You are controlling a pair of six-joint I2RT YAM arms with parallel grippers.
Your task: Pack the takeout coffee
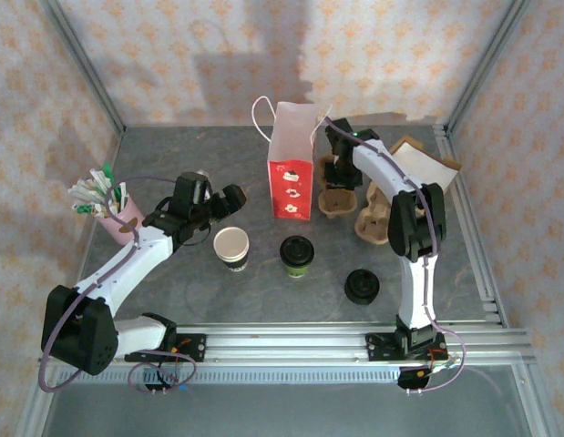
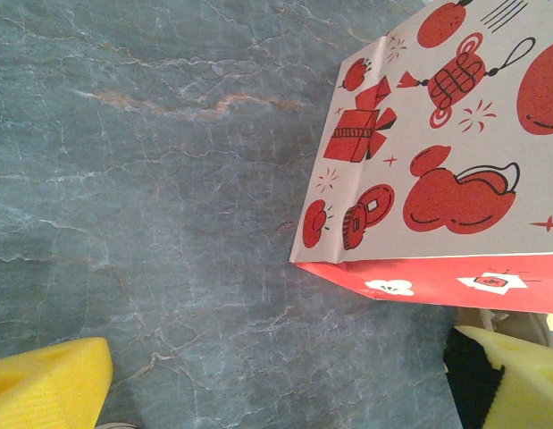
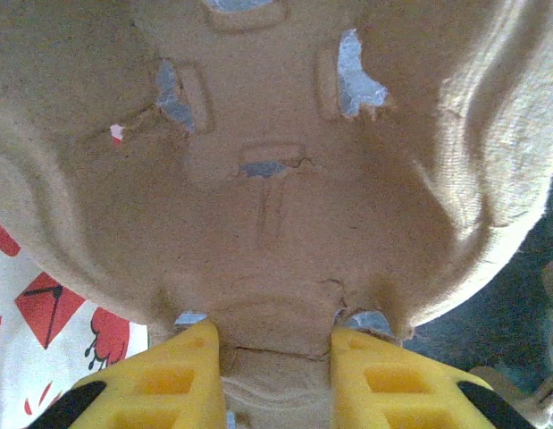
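From above, the takeout coffee point(image 1: 298, 256) is seen upright on the surface point(image 1: 172, 164), with open room around it, between a lidless cup point(image 1: 231, 247) and a lid stack point(image 1: 362, 286). Up close, the left fingers point(image 2: 53, 384) are spread wide near the bottom edge of the paper bag point(image 2: 437, 134). The right fingers point(image 3: 187, 375) are closed on the rim of a pulp carrier point(image 3: 276, 179).

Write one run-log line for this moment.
left claw: open, beside bag | right claw: shut on tray | coffee: lidded, on table, not packed
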